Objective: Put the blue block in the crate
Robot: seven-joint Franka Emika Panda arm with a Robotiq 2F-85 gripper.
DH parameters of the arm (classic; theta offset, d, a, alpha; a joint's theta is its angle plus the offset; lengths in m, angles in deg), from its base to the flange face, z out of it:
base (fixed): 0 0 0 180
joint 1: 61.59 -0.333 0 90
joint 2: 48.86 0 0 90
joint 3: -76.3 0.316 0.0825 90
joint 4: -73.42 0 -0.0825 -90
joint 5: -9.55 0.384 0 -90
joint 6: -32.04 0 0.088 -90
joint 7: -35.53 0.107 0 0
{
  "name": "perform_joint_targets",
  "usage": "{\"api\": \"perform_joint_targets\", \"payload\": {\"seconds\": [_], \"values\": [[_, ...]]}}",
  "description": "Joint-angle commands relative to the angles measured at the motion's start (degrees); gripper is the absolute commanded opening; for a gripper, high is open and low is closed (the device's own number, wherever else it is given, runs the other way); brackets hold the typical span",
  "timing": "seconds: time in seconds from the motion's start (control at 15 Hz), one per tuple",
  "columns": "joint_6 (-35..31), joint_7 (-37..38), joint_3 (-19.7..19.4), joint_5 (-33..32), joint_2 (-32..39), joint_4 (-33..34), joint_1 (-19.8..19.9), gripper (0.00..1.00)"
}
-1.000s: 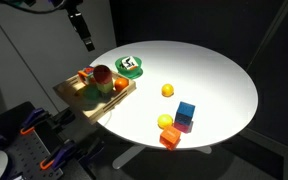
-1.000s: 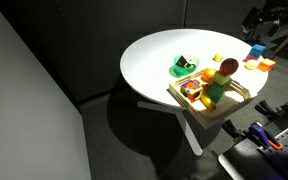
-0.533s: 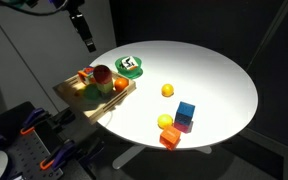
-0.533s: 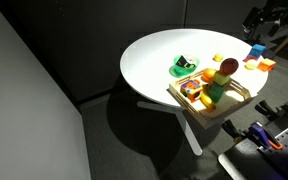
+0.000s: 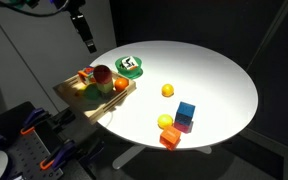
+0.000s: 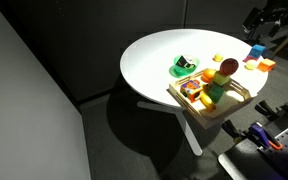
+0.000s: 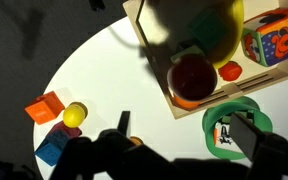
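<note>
The blue block [image 5: 186, 111] sits on top of a magenta block on the white round table [image 5: 214, 75]. It also shows in an exterior view [image 6: 256, 51] and at the lower left of the wrist view [image 7: 52, 148]. The crate [image 5: 66, 93], a shallow light-wood tray, lies at the table's edge and holds several toys; it also shows in an exterior view [image 6: 212, 110] and in the wrist view [image 7: 147, 42]. My gripper [image 5: 87, 41] hangs high above the table near the crate, far from the blue block. In the wrist view the gripper [image 7: 184, 135] is open and empty.
A green-and-white bowl [image 5: 131, 66] stands beside the crate. Two yellow balls [image 5: 168, 90] [image 5: 165, 122] and an orange-red block [image 5: 170, 137] lie near the blue block. A red cup [image 7: 192, 76] and a patterned cube [image 7: 269, 42] sit in the crate.
</note>
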Motion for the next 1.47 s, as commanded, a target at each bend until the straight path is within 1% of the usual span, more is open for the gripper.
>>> {"api": "perform_joint_targets", "payload": {"seconds": [0.0, 0.33, 0.67, 0.8, 1.4], "values": [[1.3, 0.0, -1.4, -0.1, 0.9, 1.7, 1.7, 1.0], [3.1, 0.1, -3.7, -0.4, 1.9, 4.0, 4.4, 1.0], [8.8, 0.7, -5.0, -1.3, 5.1, 8.7, 6.8, 1.0], [9.4, 0.6, -5.7, -1.5, 7.0, 10.4, 7.3, 1.0], [5.1, -0.6, -10.3, -1.0, 18.8, 17.2, 7.0, 1.0]]}}
